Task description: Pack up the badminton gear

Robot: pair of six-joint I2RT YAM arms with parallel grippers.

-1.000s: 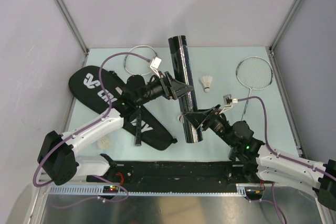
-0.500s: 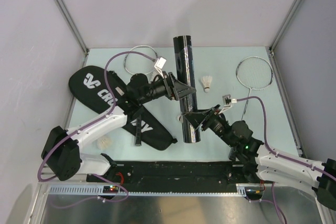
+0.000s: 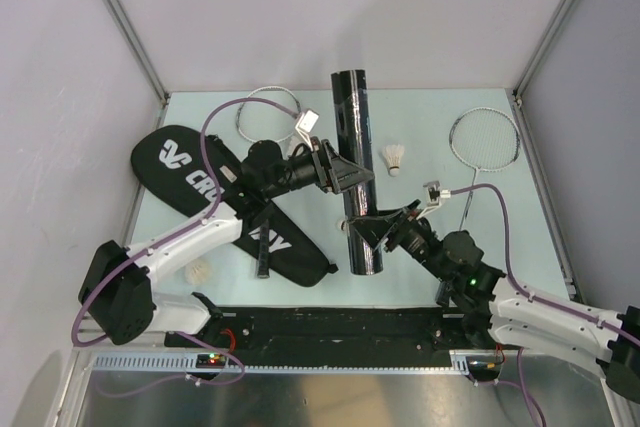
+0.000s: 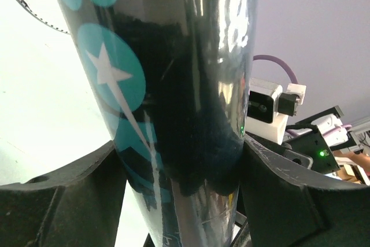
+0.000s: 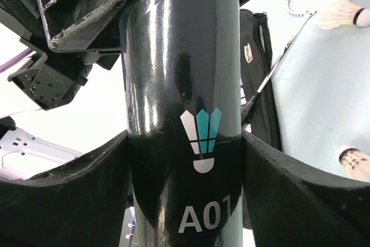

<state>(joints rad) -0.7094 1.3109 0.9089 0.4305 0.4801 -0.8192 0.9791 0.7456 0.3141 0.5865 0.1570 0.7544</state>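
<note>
Tube (image 3: 350, 107): over mid-worktop (image 3: 420, 112), right of bag (image 3: 190, 172).
Left arm: reaches rightward; end effector (image 3: 347, 175) seemingly clamped on the tube's middle.
Right arm: reaches leftward; end effector (image 3: 362, 230) grips the tube's near end.

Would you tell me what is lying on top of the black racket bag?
A racket lies across the racket bag, handle nearest; the left arm covers its shaft and the bag's middle.
</note>
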